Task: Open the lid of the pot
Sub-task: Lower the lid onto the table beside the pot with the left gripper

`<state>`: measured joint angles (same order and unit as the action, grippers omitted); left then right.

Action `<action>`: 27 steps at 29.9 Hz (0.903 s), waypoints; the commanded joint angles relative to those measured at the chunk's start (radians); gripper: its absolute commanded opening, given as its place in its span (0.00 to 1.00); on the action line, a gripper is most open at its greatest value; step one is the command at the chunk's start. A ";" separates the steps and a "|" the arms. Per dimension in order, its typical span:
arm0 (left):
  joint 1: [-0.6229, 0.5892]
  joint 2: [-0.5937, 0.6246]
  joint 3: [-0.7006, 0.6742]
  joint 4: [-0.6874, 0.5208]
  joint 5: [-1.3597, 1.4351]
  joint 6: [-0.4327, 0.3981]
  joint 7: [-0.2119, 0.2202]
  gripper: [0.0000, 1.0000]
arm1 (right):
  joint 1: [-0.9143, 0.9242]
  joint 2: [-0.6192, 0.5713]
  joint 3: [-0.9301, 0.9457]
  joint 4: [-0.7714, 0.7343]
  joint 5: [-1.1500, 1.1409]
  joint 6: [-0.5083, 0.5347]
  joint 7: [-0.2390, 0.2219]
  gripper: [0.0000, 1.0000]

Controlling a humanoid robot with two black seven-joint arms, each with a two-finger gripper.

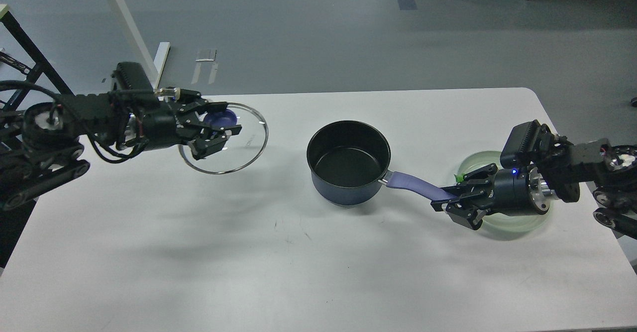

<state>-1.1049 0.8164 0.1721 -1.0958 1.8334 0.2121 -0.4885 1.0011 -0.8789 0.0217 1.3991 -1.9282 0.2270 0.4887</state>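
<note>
A dark blue pot [348,165] stands open near the middle of the white table [298,252], its inside black and bare. Its purple handle [415,186] points right. My right gripper [450,203] is shut on the end of that handle. My left gripper [219,132] is shut on the purple knob [222,118] of the glass lid [247,143] and holds the lid in the air over the table's left side, well to the left of the pot.
A pale green plate [512,221] lies on the table under my right wrist, with a small green item [459,176] at its left rim. A white table leg [127,28] and a black frame [30,58] stand on the grey floor at the back left.
</note>
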 commanded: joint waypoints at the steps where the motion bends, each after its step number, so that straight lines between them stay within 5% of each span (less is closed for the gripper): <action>1: 0.082 0.093 0.020 -0.003 -0.002 0.069 0.000 0.35 | 0.008 0.000 0.000 0.000 0.000 0.000 0.000 0.33; 17: 0.316 0.116 0.017 0.099 -0.005 0.222 0.000 0.38 | 0.008 -0.006 -0.002 0.001 0.001 0.000 0.000 0.33; 27: 0.349 0.116 0.017 0.105 -0.005 0.222 0.000 0.54 | 0.008 -0.009 0.000 0.001 0.003 0.000 0.000 0.33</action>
<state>-0.7595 0.9327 0.1882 -0.9925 1.8300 0.4341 -0.4887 1.0093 -0.8881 0.0202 1.4005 -1.9251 0.2270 0.4887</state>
